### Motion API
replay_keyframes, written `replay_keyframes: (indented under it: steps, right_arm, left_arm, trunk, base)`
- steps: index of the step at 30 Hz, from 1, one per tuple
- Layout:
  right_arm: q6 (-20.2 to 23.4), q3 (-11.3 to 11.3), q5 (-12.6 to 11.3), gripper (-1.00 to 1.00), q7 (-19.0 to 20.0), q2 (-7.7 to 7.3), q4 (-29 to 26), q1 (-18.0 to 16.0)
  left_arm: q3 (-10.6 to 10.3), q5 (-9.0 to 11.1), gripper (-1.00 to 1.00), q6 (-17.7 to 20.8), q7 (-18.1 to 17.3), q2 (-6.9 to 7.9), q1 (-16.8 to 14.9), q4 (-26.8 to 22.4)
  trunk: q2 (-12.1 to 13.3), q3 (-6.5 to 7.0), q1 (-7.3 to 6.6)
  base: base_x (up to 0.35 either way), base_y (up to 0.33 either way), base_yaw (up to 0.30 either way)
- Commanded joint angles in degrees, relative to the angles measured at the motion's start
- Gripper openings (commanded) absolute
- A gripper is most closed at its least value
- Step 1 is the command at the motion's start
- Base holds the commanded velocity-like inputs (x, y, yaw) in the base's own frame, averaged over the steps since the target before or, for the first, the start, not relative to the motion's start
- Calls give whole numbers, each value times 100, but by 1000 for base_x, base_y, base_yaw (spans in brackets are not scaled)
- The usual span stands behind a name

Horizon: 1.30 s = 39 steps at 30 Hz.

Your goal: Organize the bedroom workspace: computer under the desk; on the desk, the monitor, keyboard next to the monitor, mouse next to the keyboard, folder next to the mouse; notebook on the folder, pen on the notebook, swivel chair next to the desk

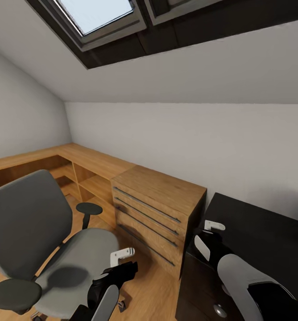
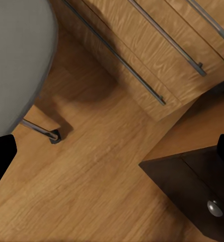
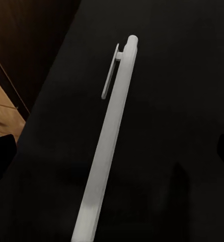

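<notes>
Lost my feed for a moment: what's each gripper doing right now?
Left gripper: open, empty, beside the swivel chair.
Right gripper: open, over the pen, not gripping it.

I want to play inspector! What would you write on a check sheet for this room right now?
Surface: black cabinet top, dark and glossy; a round silver knob shows on its front.
Job's things: swivel chair stands on the wood floor beside the wooden drawer unit; the pale pen lies along the black top in the right wrist view.
Clutter: nothing seen.
Grippers: left gripper, jaws open, over the floor by the chair seat; right gripper, jaws open, at the black top's near corner with the pen between them.
Cables: nothing seen.
Surroundings: skylight in a sloped white ceiling, white walls, low wooden shelving along the wall.
</notes>
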Motion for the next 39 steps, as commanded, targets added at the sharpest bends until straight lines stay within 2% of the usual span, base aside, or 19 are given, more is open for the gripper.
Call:
replay_keyframes:
  steps: [1, 23, 30, 39]
  right_arm:
    - [51, 49, -29, 100, -39, -4, -12, -2]
    - [246, 40, -115, 100, -52, -30, -20, -2]
    - [255, 40, -117, 100, -61, -30, -20, -2]
    - [263, 40, -117, 100, -65, -30, -20, -2]
  left_arm:
    - [-7, 58, 100, 5, 59, 1, -5, -7]
    - [-7, 58, 100, 5, 59, 1, -5, -7]
    - [-7, 58, 100, 3, 59, 1, -5, -7]
    - [-7, 58, 100, 4, 59, 1, -4, -7]
  trunk:
    - [-4, -6, 0]
    - [-4, -6, 0]
    - [-284, -132, 154]
    - [-284, -132, 154]
  base:
    - [0, 0, 0]
    - [0, 0, 0]
    - [0, 0, 0]
    - [0, 0, 0]
